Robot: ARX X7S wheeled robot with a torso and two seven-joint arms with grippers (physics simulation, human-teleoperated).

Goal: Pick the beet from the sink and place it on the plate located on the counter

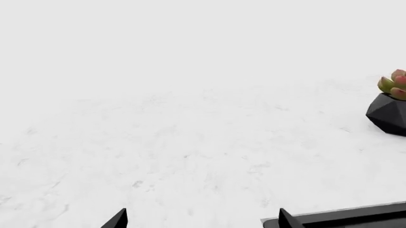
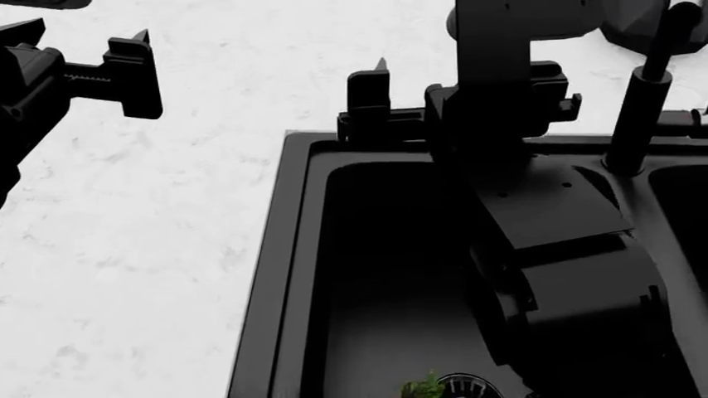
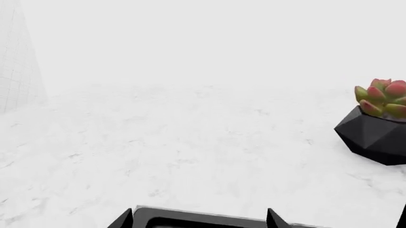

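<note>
Only the beet's green tuft [image 2: 424, 387] shows, low in the black sink [image 2: 290, 274] beside a silver drain strainer [image 2: 472, 387]; its maroon body is cut off by the frame edge. The plate is out of view. My right gripper [image 2: 465, 83] hangs open above the sink's back rim [image 3: 190, 214], well away from the beet, with nothing between its fingertips [image 3: 123, 219]. My left gripper [image 2: 83, 50] is open and empty over the white marble counter [image 2: 144, 232], left of the sink. In the left wrist view the left gripper [image 1: 201, 221] looks across the counter [image 1: 190, 142], with a sink corner [image 1: 355, 216] beside one fingertip.
A black faceted pot with a red-green succulent [image 3: 374, 133] stands on the counter behind the sink, also visible as the pot [image 1: 388, 114] in the left wrist view. The black faucet [image 2: 642, 108] rises at the sink's back right. My right arm [image 2: 564, 274] covers much of the basin.
</note>
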